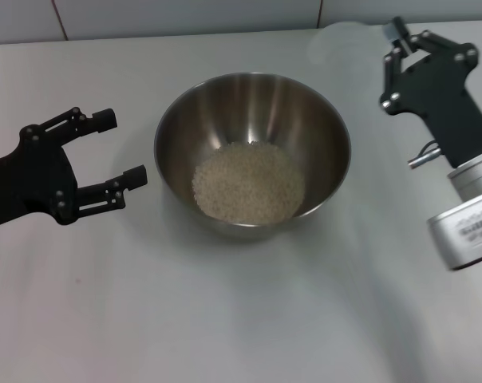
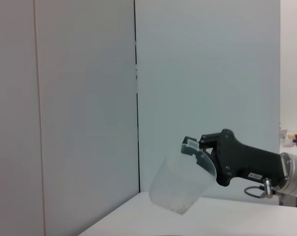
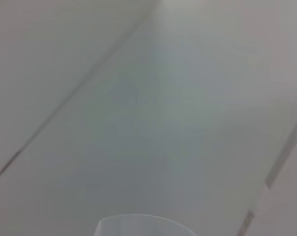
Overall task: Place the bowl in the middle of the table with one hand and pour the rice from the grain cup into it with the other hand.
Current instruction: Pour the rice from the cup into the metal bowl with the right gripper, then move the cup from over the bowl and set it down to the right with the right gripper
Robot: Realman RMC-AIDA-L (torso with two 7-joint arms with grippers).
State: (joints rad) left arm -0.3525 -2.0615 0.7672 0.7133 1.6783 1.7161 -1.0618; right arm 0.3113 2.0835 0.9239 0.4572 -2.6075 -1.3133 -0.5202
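Observation:
The steel bowl [image 1: 177, 128] stands in the middle of the white table [image 1: 225, 319] with a pale heap of rice [image 1: 249, 191] in its bottom. My left gripper [image 1: 121, 148] is open just left of the bowl, apart from its rim. Beyond the bowl at the far right, my right gripper [image 1: 397, 40] is shut on the rim of the clear grain cup [image 1: 341, 40]. In the left wrist view the right gripper [image 2: 193, 147] holds the grain cup [image 2: 180, 184] tilted above the table, with only a few grains left inside. The right wrist view shows just the cup's rim [image 3: 138, 223].
A pale tiled wall [image 1: 185, 16] runs along the table's far edge. Bare white tabletop lies in front of the bowl. The right arm's silver cylinder [image 1: 468, 227] hangs over the table's right side.

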